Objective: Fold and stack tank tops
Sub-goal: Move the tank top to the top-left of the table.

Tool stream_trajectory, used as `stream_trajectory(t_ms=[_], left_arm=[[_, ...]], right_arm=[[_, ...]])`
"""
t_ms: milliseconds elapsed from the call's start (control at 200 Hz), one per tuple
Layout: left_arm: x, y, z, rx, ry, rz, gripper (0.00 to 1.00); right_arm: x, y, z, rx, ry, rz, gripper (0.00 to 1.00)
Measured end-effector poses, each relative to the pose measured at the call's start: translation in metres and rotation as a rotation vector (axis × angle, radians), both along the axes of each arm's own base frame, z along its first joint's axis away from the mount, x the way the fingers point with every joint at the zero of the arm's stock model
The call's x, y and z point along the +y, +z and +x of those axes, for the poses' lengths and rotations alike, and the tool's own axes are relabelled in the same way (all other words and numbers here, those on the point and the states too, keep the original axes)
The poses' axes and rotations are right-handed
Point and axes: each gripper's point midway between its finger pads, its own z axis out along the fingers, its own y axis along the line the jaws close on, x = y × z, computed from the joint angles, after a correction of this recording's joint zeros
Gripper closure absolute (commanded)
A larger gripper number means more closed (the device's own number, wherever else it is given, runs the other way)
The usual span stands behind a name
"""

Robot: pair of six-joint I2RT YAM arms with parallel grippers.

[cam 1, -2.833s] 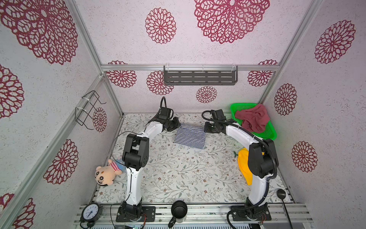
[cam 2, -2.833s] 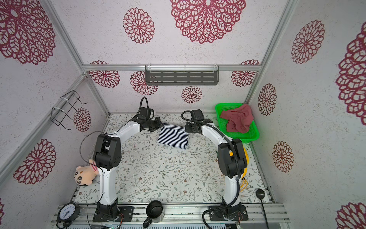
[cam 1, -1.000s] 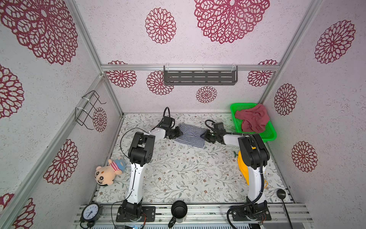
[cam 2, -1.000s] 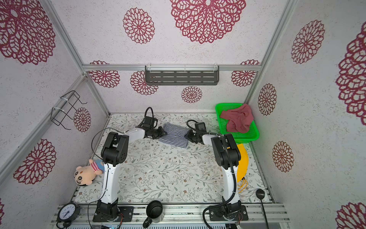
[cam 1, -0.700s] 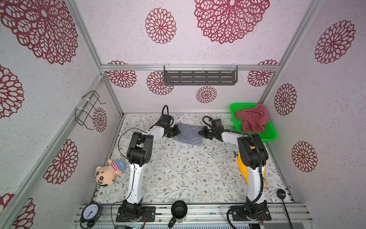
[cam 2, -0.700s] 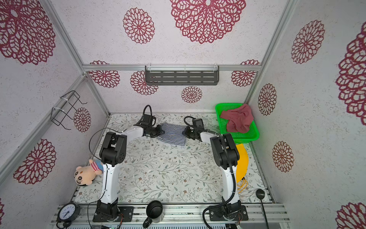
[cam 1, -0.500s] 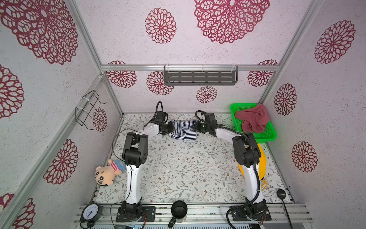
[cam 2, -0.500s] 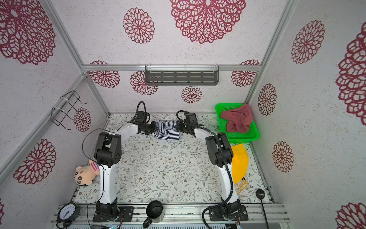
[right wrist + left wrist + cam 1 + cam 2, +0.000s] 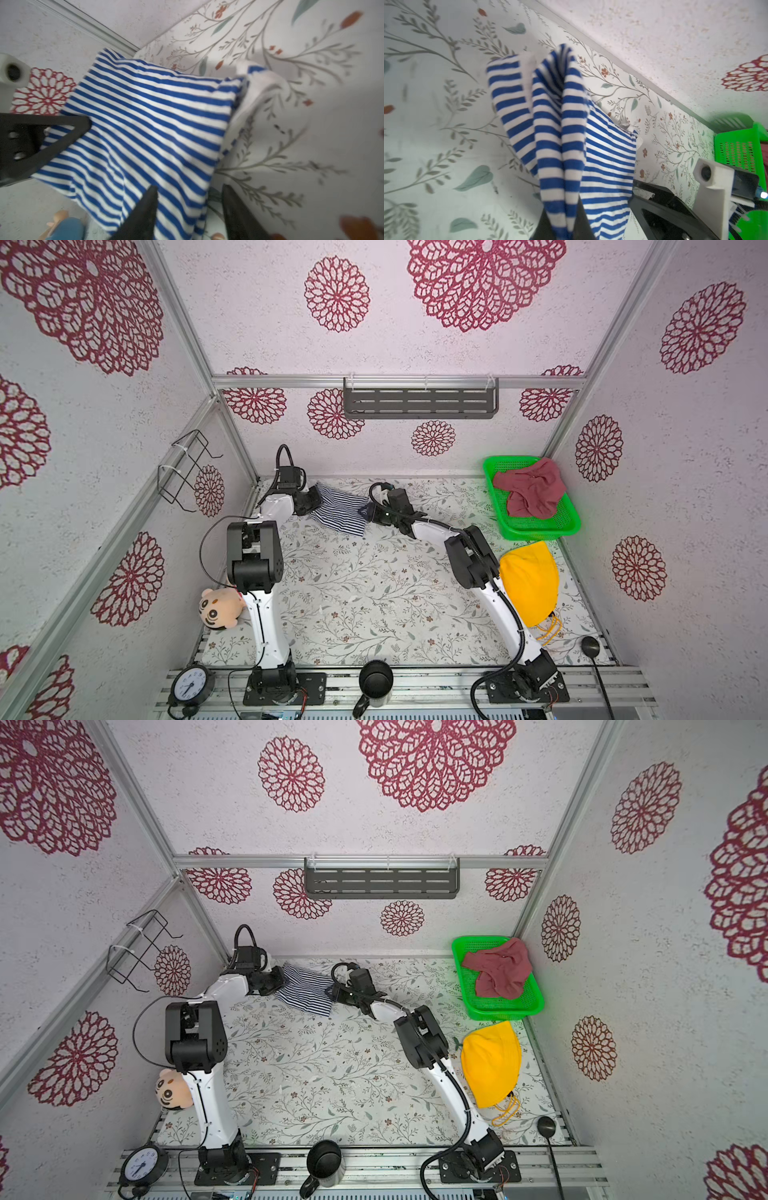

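The striped tank top [image 9: 338, 510] [image 9: 305, 992] lies bunched at the back of the table, between my two grippers. My left gripper [image 9: 318, 499] [image 9: 562, 232] is shut on a folded edge of it, which hangs in pleats [image 9: 560, 124] in the left wrist view. My right gripper [image 9: 368, 512] [image 9: 189, 199] is open at the opposite edge. Its jaws stand apart with a loose edge of striped cloth [image 9: 145, 124] between them. The maroon tank top [image 9: 530, 491] [image 9: 498, 969] lies crumpled in the green basket [image 9: 540, 533].
A yellow cloth [image 9: 528, 580] lies at the right beside my right arm. A plush toy [image 9: 218, 608] sits at the left edge. A black mug [image 9: 376, 676] and a clock [image 9: 189, 684] stand on the front rail. The back wall is close behind the grippers.
Both grippers carried the striped tank top leftward. The right gripper's jaws then opened and let go of its edge; the left stays shut on it.
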Motion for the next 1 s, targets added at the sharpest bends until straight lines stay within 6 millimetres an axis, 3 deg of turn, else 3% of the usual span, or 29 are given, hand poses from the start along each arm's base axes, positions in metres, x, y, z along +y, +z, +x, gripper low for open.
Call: stream_trajectory(t_ms=[105, 180, 270, 405, 560, 651, 761, 851, 1001], left_arm=[[0.011, -0.002, 0.001, 0.007, 0.004, 0.013, 1.0], [0.018, -0.004, 0.004, 0.015, 0.003, 0.025, 1.0], [0.026, -0.006, 0.009, 0.019, 0.0, 0.037, 1.0], [0.046, -0.011, 0.009, 0.033, 0.02, 0.045, 1.0], [0.087, -0.021, 0.004, 0.058, 0.087, 0.043, 1.0], [0.107, -0.025, 0.002, 0.071, 0.114, 0.046, 1.0], [0.128, -0.025, 0.001, 0.078, 0.136, 0.056, 1.0], [0.138, -0.021, 0.004, 0.069, 0.14, 0.067, 1.0], [0.148, -0.025, 0.017, 0.062, 0.137, 0.08, 1.0]], right_arm=[[-0.016, 0.009, -0.005, 0.002, -0.036, -0.031, 0.01], [-0.039, 0.015, -0.015, 0.019, -0.058, -0.089, 0.01], [-0.071, 0.037, -0.027, 0.012, -0.08, -0.147, 0.01], [-0.133, 0.101, -0.046, -0.063, -0.135, -0.207, 0.01], [-0.215, 0.184, -0.058, -0.204, -0.247, -0.259, 0.01], [-0.258, 0.209, -0.064, -0.248, -0.305, -0.305, 0.01], [-0.309, 0.207, -0.066, -0.226, -0.373, -0.383, 0.06], [-0.355, 0.186, -0.07, -0.148, -0.433, -0.434, 0.11], [-0.451, 0.148, -0.083, 0.011, -0.597, -0.527, 0.17]])
